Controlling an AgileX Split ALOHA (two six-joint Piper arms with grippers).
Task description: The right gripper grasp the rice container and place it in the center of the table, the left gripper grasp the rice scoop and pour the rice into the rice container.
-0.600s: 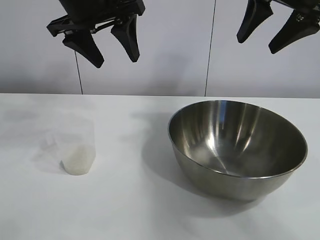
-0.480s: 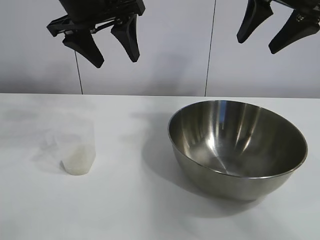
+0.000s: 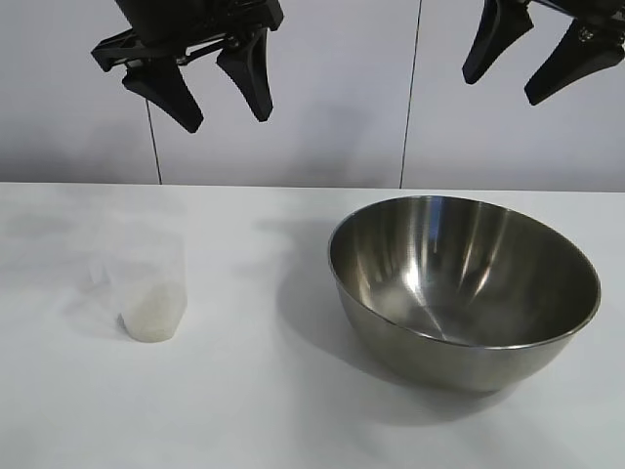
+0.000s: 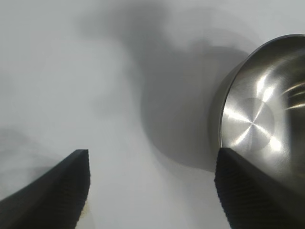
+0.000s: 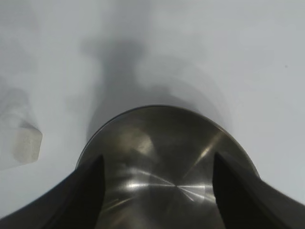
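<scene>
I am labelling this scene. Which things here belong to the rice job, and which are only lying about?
Belong to the job:
- rice container, empty, on the table
- rice scoop, upright, holding rice
- left gripper and right gripper, both raised, jaws open

Lying about:
- nothing visible

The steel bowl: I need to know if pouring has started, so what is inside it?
The rice container shows only bare shiny metal inside, no grains. The rice sits in the bottom of the rice scoop. The near inner wall is hidden by the rim.
</scene>
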